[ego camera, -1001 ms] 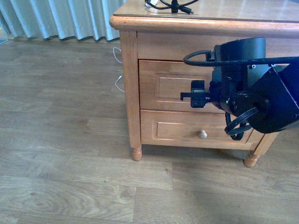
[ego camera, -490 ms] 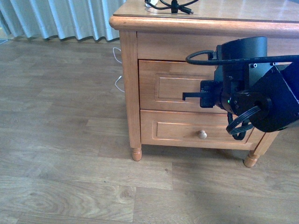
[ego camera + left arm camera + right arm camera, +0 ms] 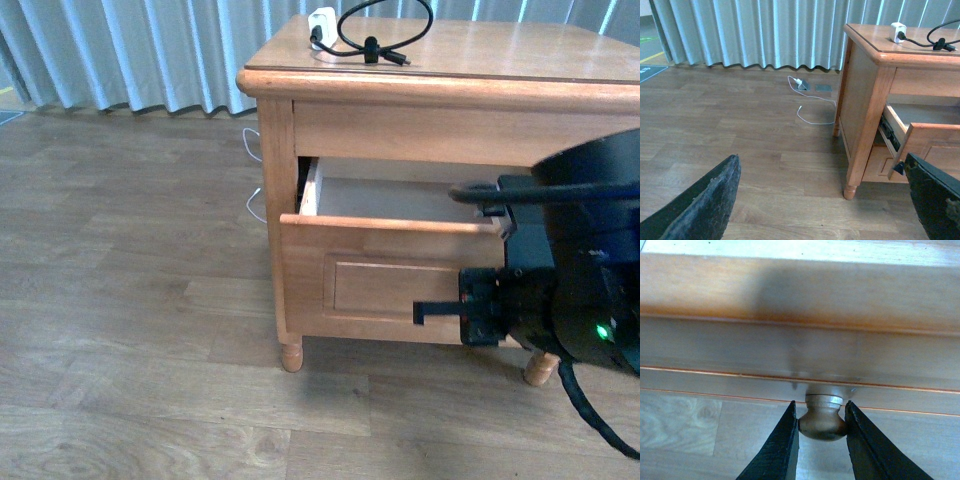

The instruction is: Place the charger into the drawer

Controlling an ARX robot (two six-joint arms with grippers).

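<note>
My right tool [image 3: 821, 412] pinches the knob [image 3: 823, 424] of the open drawer [image 3: 390, 270]. The charger [image 3: 322, 22] sits on the surface [image 3: 480, 50] at 12 o'clock. If I pull too far, the drawer may fall out.

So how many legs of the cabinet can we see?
3. One front leg under the open drawer's corner, the other front leg half behind the right arm, one back leg seen from the left wrist. A fourth is likely hidden.
</note>
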